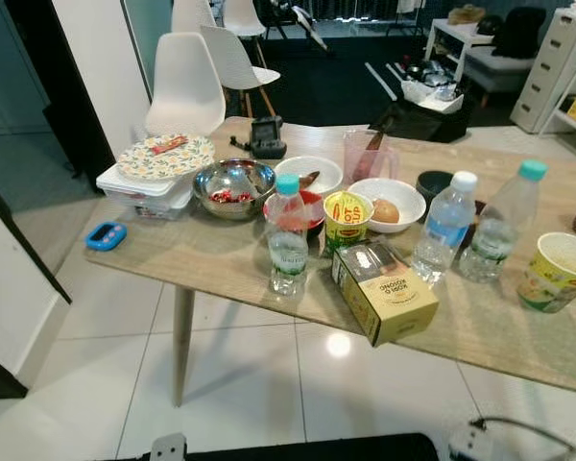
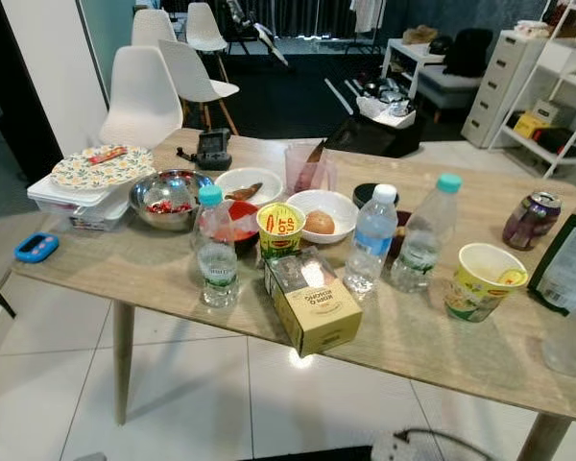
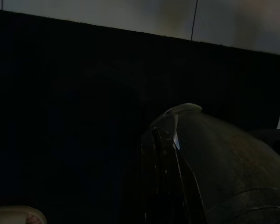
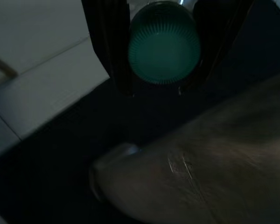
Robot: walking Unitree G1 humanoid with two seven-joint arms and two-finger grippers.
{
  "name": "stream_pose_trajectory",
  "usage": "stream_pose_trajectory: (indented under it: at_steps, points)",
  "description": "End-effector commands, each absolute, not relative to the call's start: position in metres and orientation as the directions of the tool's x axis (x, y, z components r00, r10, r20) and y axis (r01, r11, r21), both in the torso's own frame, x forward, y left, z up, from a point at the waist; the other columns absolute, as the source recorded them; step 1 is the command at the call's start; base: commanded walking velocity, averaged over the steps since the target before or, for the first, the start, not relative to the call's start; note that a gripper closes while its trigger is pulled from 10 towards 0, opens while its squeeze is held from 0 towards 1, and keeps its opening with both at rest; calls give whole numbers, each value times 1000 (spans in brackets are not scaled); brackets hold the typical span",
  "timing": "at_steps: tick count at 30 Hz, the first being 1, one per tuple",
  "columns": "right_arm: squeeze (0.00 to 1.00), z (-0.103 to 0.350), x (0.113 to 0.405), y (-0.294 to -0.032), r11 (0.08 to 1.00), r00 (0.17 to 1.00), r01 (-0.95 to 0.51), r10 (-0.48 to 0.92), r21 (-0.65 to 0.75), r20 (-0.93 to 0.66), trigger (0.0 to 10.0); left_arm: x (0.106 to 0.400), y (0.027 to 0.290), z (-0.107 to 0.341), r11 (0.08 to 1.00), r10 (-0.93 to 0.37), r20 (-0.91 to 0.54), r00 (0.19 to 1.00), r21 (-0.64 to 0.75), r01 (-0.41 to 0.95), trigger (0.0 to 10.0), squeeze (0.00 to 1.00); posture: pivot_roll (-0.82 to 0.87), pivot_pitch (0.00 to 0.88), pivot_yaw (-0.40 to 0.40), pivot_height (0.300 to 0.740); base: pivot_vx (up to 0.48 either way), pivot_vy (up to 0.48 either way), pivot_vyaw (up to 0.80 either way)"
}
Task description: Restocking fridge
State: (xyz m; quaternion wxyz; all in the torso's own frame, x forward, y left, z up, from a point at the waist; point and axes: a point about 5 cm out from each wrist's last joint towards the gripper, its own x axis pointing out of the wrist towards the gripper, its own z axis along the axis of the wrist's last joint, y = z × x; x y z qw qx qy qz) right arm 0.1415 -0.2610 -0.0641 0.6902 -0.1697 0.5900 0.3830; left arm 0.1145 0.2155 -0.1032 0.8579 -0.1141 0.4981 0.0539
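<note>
On the wooden table (image 1: 211, 264) stand three water bottles: one with a teal cap (image 1: 288, 237) near the front edge, one with a white cap (image 1: 444, 229), and another with a teal cap (image 1: 499, 224). Beside them are a yellow box (image 1: 384, 291) and a yellow cup (image 1: 346, 220). In the right wrist view my right gripper (image 4: 162, 46) hangs low beside my body, shut on a bottle whose teal cap (image 4: 163, 51) sits between the two black fingers (image 4: 107, 42). My left gripper (image 3: 165, 186) hangs idle in the dark.
The table also bears a steel bowl (image 1: 234, 186), white bowls (image 1: 387, 204), one holding an egg, a noodle cup (image 1: 555, 272), a lidded container with a patterned plate (image 1: 154, 178), a blue timer (image 1: 107, 235) and a drinks can (image 2: 531, 220). White chairs (image 1: 184, 88) stand behind. The floor is tiled.
</note>
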Motion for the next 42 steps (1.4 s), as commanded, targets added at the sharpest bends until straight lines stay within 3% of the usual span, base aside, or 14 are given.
stream_pose_trajectory:
  at_steps: [1,3,4,6,8,10,12,17,27,42]
  points:
    - [0,-70,136,-267,677,52,-723,248,135,-967,10000,112,213,-104,973,-23,-874,486,-131,-190,10000,0,-6,0,-31,740,0,0,0]
    - [0,-73,135,-266,725,97,-681,225,101,-969,10000,112,213,-104,973,-21,-874,486,-129,-191,10000,0,-6,0,-31,740,0,0,0]
    - [0,-78,133,-264,810,180,-584,182,44,-967,10000,113,214,-104,974,-16,-874,486,-124,-191,10000,0,-8,0,-26,740,0,0,0]
    - [0,-80,132,-263,835,206,-550,158,20,-966,10000,113,214,-104,974,-14,-874,485,-122,-191,10000,0,-8,0,-26,740,0,0,0]
    - [0,-85,126,-264,915,265,-401,71,-43,-961,10000,114,215,-104,975,-11,-874,486,-118,-190,10000,0,-7,0,-23,740,0,0,0]
    - [0,-87,123,-265,943,280,-327,38,-58,-959,10000,115,215,-104,975,-9,-874,487,-117,-191,10000,0,-7,0,-23,740,0,0,0]
    - [0,-91,113,-270,982,295,-163,-48,-100,-954,10000,115,215,-103,975,-6,-873,487,-114,-192,10000,0,-7,0,-26,740,0,0,0]
    - [0,-93,102,-277,975,298,73,-220,-208,-929,10000,116,214,-104,976,-3,-874,485,-109,-190,10000,0,-1,0,-22,740,0,0,0]
    - [0,-92,126,-261,968,376,107,-250,-227,-892,10000,115,213,-104,977,-1,-879,477,-103,-188,10000,0,-6,0,-25,740,0,0,0]
    - [0,-92,121,-267,964,360,79,-265,-254,-895,10000,119,213,-104,979,8,-881,473,-90,-185,10000,0,-11,0,-39,740,0,0,0]
